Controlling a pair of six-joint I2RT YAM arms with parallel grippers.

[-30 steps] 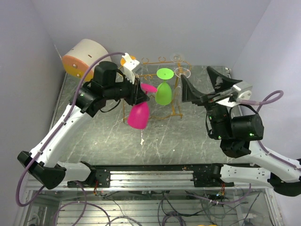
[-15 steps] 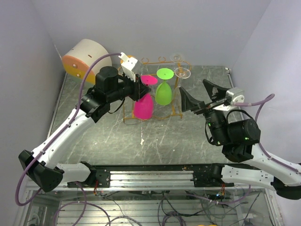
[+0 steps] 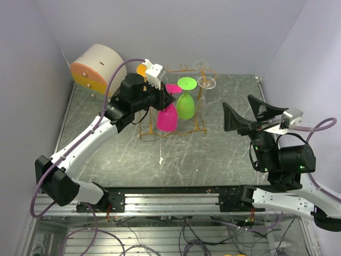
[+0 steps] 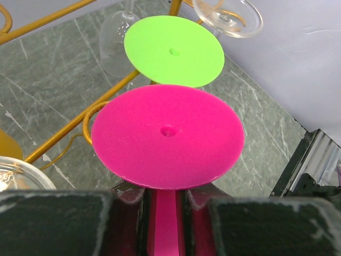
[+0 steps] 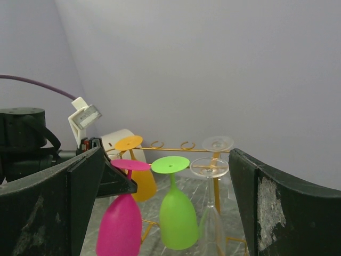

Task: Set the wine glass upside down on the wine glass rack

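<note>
Pink wine glass (image 3: 167,118) is upside down, stem clamped in left gripper (image 3: 162,100), foot just above the fingers, bowl below. It's at front-left of wine glass rack (image 3: 181,69), just beside green glass (image 3: 185,105). Right gripper (image 3: 237,101) is spread wide w/ nothing in it, well apart to the right.

On the left wrist view I can't see the bowl of the pink wine glass (image 4: 168,133); the gripper fingers and the view's lower edge hide it. The right wrist view's lower edge cuts off the base of the wine glass rack (image 5: 216,186).
</note>
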